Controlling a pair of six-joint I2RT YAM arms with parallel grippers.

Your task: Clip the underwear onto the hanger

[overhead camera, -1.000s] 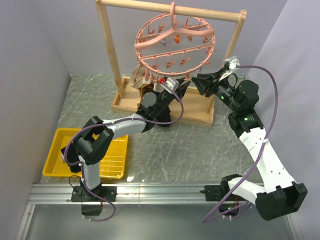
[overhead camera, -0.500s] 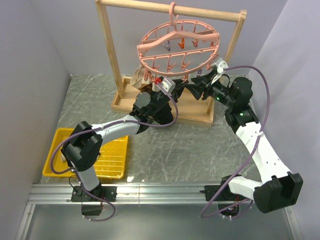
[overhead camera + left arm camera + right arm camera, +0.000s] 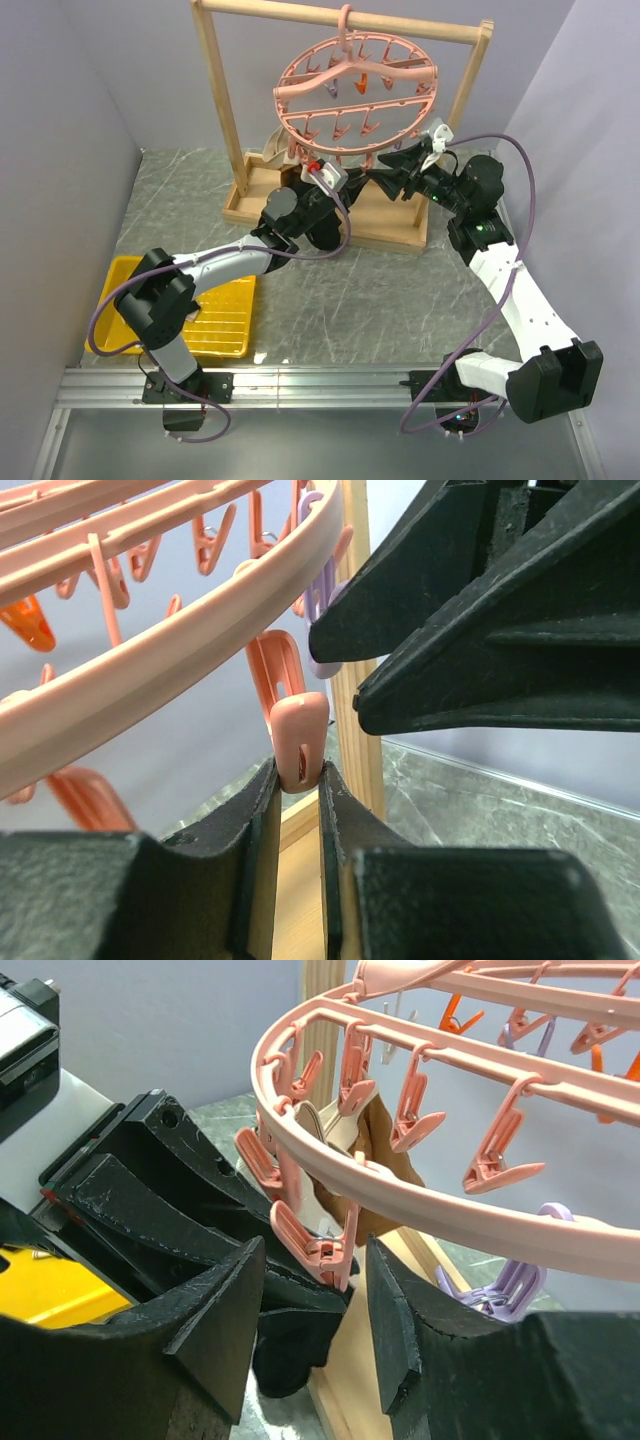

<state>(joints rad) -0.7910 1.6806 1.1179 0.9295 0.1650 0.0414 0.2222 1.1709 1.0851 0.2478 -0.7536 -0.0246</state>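
With my left fingers (image 3: 215, 850) clamped on a peg (image 3: 298, 742) under the hanger (image 3: 450, 1222), my right fingers (image 3: 210, 1330) apart just beside it and the underwear (image 3: 292, 1352) hanging below, I judge I'm mid-clipping: next, close my right fingers at that peg and open my left ones.

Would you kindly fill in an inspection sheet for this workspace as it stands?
Surface: grey marbled table.
Job's things: pink hanger hangs on the wooden frame; dark cloth, likely the underwear, below it; clipping not visible.
Clutter: yellow tray; brown-and-cream garment under the hanger.
Grippers: left gripper shut on a pink peg; right gripper open, a peg just beyond its fingertips.
Cables: purple cables loop off both arms.
Surroundings: plain walls; nothing else seen.
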